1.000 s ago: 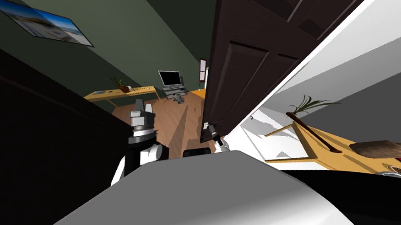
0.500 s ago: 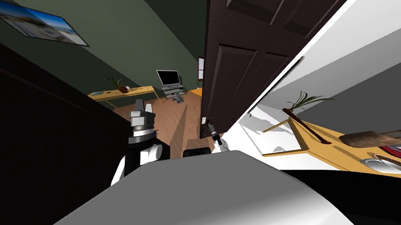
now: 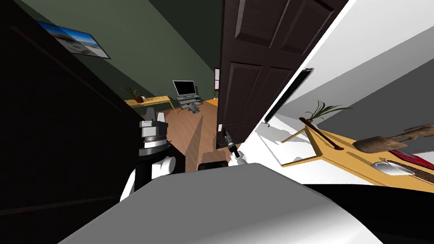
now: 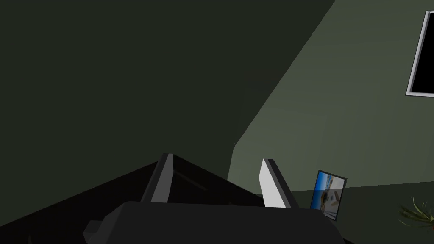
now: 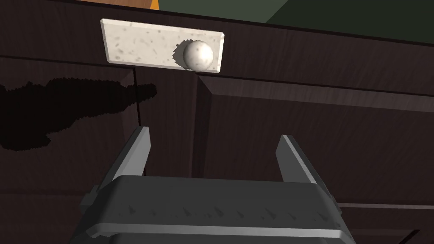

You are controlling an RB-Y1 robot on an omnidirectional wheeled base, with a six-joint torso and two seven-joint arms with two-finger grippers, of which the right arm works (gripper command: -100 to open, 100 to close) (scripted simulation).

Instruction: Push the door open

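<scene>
Door (image 3: pixel 262 57) — dark brown and panelled — is seen at 12 o'clock in the head view, standing ajar. A pale speckled plate (image 5: pixel 161 42) carrying a round doorknob (image 5: pixel 198 55) is fixed near its free edge. The right gripper (image 5: pixel 214 152) is held up to the door's face, low on the panel, at about 12 o'clock just above the chest tip. Its fingers (image 5: pixel 137 148) are spread apart with nothing between them, and the doorknob lies just beyond their tips. Whether the tips touch the door cannot be told. A dark shadow (image 5: pixel 63 110) of the gripper is cast on the door beside the fingers.

The left gripper (image 3: pixel 153 115) is raised at 11 o'clock, well apart from the door, and its fingers (image 4: pixel 271 184) are likewise parted and empty.

Through the gap at 11 o'clock a wooden floor (image 3: pixel 185 130), a monitor (image 3: pixel 184 87) and a green wall (image 3: pixel 161 23) with a picture (image 3: pixel 77 41) are shown. At 2 o'clock — past a white wall (image 3: pixel 394 30) — a table (image 3: pixel 351 163) is seen, with a plant (image 3: pixel 324 111) near its far end.
</scene>
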